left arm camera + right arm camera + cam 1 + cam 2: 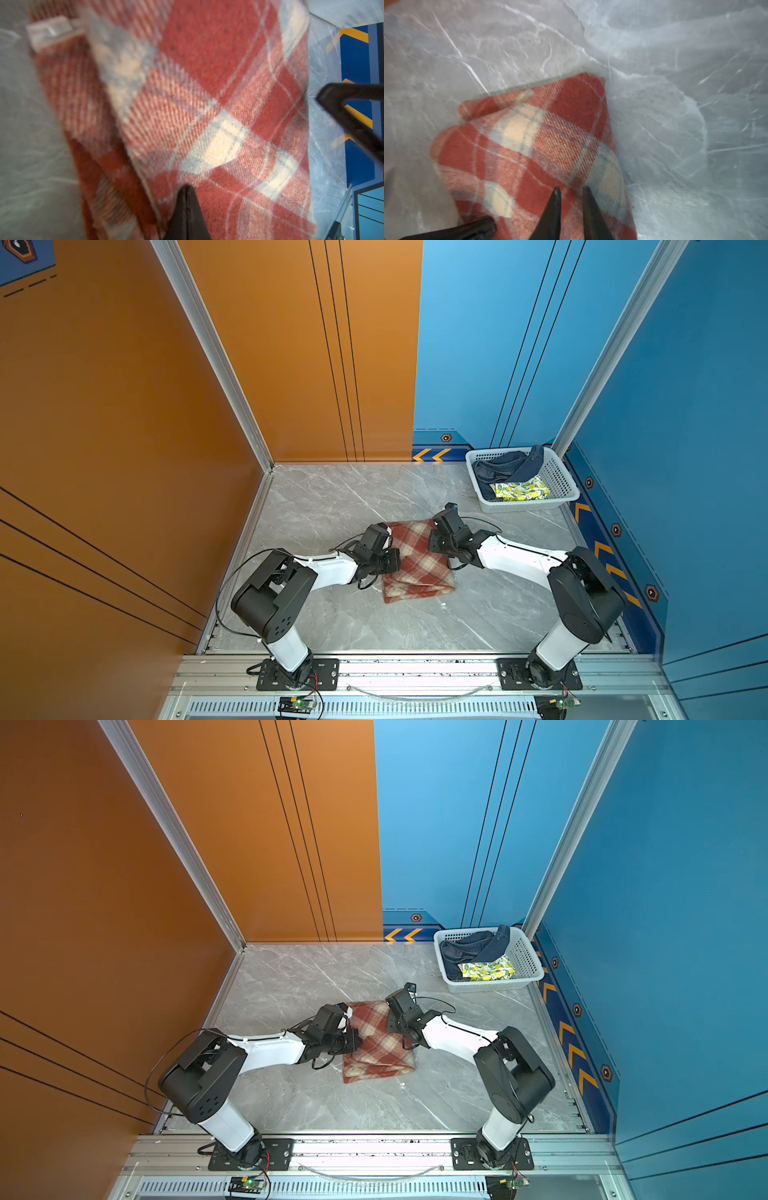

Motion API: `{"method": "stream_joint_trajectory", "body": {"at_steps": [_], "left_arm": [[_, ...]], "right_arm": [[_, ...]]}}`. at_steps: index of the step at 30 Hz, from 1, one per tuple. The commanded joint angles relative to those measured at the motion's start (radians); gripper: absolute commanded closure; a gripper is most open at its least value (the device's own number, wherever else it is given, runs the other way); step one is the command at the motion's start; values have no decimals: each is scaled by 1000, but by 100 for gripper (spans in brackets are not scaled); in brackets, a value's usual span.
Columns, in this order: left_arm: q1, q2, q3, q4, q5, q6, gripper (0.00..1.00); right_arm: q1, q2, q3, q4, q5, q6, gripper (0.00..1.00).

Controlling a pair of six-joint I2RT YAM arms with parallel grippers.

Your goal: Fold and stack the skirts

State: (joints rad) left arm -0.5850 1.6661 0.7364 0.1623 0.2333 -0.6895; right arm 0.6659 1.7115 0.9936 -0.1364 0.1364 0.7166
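The red-and-cream plaid skirt [419,568] [378,1048] lies folded in a thick rectangle at the middle of the marble table. My left gripper [188,189] is at its left edge, fingers pressed together and shut, the tip on the plaid cloth [207,104] with nothing between them. My right gripper [570,190] hovers over the skirt's far right corner [539,145], its fingers a narrow gap apart with plaid showing through. The dark blue denim skirt [507,466] [473,948] and the lemon-print skirt [521,489] [488,970] lie crumpled in the basket.
The white perforated basket [528,506] [494,986] stands at the back right corner of the table. Orange and blue walls close in the left, back and right sides. An aluminium rail [415,668] carrying both arm bases runs along the front edge.
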Motion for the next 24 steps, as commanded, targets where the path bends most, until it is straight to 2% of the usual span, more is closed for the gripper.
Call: {"method": "stream_joint_trajectory", "body": {"at_steps": [1,4,11,18,24], "left_arm": [[31,10,-45,-71,-24,-2,100],[39,15,-44,-70,-17,-1,100],[41,23,-41,-58,-12,-8,100],[41,21,-41,-58,-12,-8,100],[42,20,-37,-58,-12,-8,100]], "right_arm": [[21,40,-24,26,25,-5,80],[21,35,-25,17,28,-11,79],[25,-108,4,-65,65,-55,77],[106,-207,-112,-74,105,1,77],[155,-172,-210,-51,83,63,77]]}}
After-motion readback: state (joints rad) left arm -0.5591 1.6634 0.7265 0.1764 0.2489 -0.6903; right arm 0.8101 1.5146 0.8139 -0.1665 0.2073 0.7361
